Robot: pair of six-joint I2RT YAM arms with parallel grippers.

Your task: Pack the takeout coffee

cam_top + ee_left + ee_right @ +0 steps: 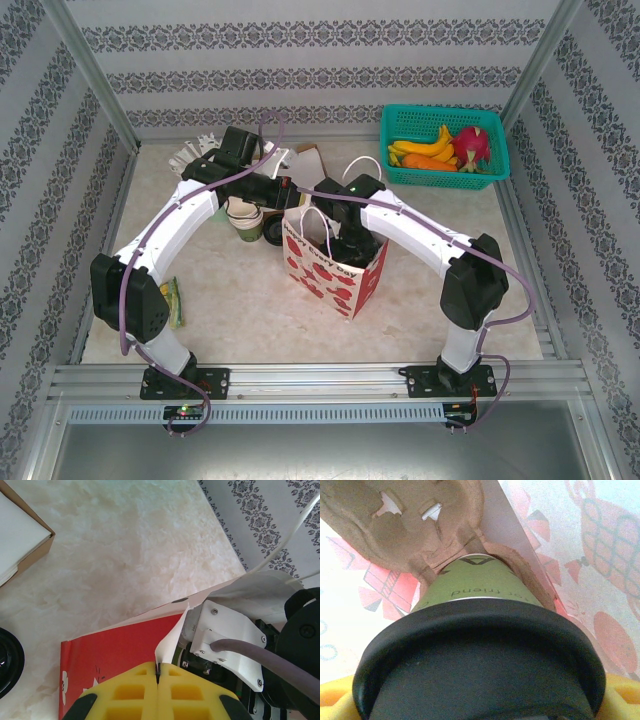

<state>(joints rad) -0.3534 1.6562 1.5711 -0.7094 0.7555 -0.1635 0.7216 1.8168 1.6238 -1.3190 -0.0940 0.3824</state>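
The takeout coffee, between the fingers of the right gripper, has its foot buried in the pulp carrier beyond them. The picture's lower edge cuts its lid, and its print is half covered. From above, the paper bag hides that gripper's fingers.

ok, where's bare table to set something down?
Bare table between the green packet and the bag; also the strip in front of the teal basket. Crowded back left: stacked cups, box.

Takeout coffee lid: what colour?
Black. The lid tops a green cup; clearest in the right wrist view.
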